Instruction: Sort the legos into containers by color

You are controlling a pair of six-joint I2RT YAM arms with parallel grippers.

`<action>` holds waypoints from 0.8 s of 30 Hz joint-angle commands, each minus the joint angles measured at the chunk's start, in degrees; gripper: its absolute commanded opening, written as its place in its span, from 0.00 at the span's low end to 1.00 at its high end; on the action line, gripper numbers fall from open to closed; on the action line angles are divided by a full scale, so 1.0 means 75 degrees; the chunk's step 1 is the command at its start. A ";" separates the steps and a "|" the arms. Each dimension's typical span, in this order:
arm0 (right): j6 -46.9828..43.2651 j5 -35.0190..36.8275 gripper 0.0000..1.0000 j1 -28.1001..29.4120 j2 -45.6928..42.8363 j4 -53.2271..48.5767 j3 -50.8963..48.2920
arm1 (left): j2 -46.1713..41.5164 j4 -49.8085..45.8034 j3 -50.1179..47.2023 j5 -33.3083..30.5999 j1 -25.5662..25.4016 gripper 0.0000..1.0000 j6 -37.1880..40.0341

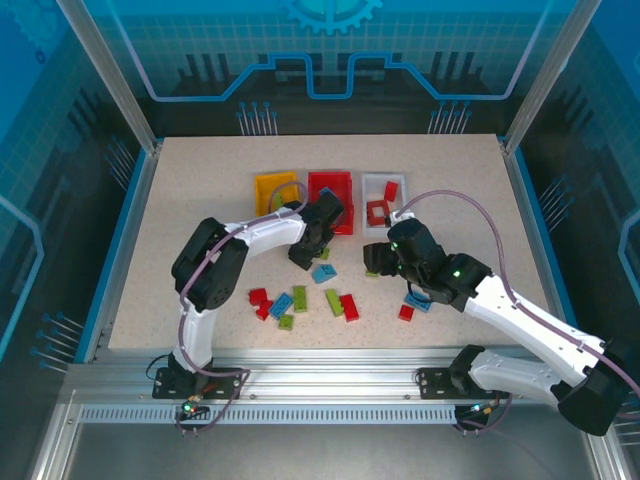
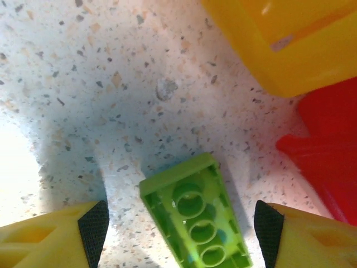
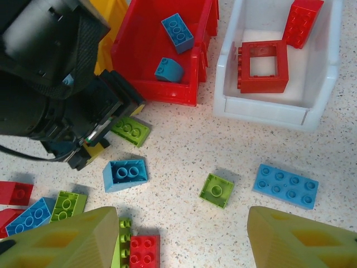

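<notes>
A speckled table [image 1: 180,200] holds three bins in a row at its far middle: a yellow-orange bin [image 1: 275,190] on the left, a red bin [image 1: 330,195] in the centre and a white bin [image 1: 385,200] on the right. The red bin holds two blue bricks [image 3: 178,32] and the white bin holds red bricks [image 3: 262,67]; what is in the yellow-orange bin I cannot make out. The left gripper [image 2: 181,229] is low over the table just near of the yellow-orange and red bins, its jaws apart, with a lime green brick [image 2: 195,215] lying flat on the table between its fingers [image 2: 95,226], not yet gripped. The right gripper [image 3: 184,240] hovers near of the white bin, jaws apart and holding nothing, with a small green brick [image 3: 216,190] on the table ahead of it. More loose bricks [image 1: 300,300] in red, blue and green lie scattered nearer the arms. The step in hand looks like picking up the lime green brick. Next, the left jaws need to close on its sides, lift it and carry it to the yellow-orange bin, probably the home for green.
</notes>
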 commanded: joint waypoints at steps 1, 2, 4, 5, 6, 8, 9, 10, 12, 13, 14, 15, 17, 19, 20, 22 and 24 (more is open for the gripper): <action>0.0140 0.0086 0.64 0.0097 -0.0152 0.0041 -0.0232 | 0.0340 -0.0804 0.0478 -0.0223 0.0005 0.74 -0.0499; 0.0142 0.0086 0.64 0.0107 -0.0164 0.0044 -0.0300 | 0.0407 -0.0836 0.0494 -0.0172 -0.0003 0.73 -0.0586; 0.0165 0.0086 0.64 0.0100 -0.0199 0.0052 -0.0326 | 0.0484 -0.0858 0.0494 -0.0074 -0.0009 0.71 -0.0748; 0.0171 0.0087 0.64 0.0097 -0.0214 0.0042 -0.0354 | 0.0514 -0.0983 0.0512 -0.0050 -0.0015 0.70 -0.0852; 0.0184 0.0097 0.64 0.0098 -0.0235 0.0030 -0.0349 | 0.0521 -0.1045 0.0512 -0.0014 -0.0017 0.67 -0.0863; 0.0177 0.0121 0.64 0.0098 -0.0258 0.0015 -0.0361 | 0.0511 -0.1054 0.0432 0.0043 -0.0026 0.63 -0.0831; 0.0187 0.0146 0.65 0.0097 -0.0279 0.0018 -0.0378 | 0.0495 -0.1048 0.0354 0.0075 -0.0034 0.60 -0.0840; 0.0190 0.0150 0.65 0.0103 -0.0282 0.0027 -0.0382 | 0.0448 -0.0990 0.0234 0.0105 -0.0038 0.57 -0.0856; 0.0209 0.0168 0.65 0.0099 -0.0283 0.0029 -0.0388 | 0.0309 -0.0801 -0.0103 0.0174 -0.0083 0.50 -0.0983; 0.0210 0.0165 0.65 0.0101 -0.0282 0.0035 -0.0384 | 0.0191 -0.0698 -0.0309 0.0178 -0.0118 0.47 -0.1049; 0.0206 0.0168 0.65 0.0104 -0.0282 0.0040 -0.0381 | 0.0082 -0.0643 -0.0465 0.0138 -0.0136 0.46 -0.1084; 0.0212 0.0168 0.65 0.0105 -0.0282 0.0042 -0.0384 | -0.0066 -0.0571 -0.0673 0.0091 -0.0155 0.44 -0.1110; 0.0215 0.0157 0.65 0.0096 -0.0295 0.0042 -0.0380 | -0.0358 -0.0454 -0.1051 -0.0020 -0.0160 0.42 -0.1122; 0.0224 0.0129 0.65 0.0098 -0.0317 0.0044 -0.0398 | -0.0660 -0.0380 -0.1462 -0.0221 -0.0117 0.41 -0.1106; 0.0224 0.0113 0.65 0.0097 -0.0317 0.0058 -0.0418 | -0.0767 -0.0333 -0.1602 -0.0293 -0.0099 0.42 -0.1080; 0.0253 0.0063 0.65 0.0098 -0.0305 0.0077 -0.0427 | -0.0873 -0.0208 -0.1845 -0.0281 -0.0003 0.44 -0.1073; 0.0288 -0.0003 0.65 0.0117 -0.0294 0.0116 -0.0460 | -0.0805 0.0001 -0.1966 -0.0077 0.0106 0.44 -0.1093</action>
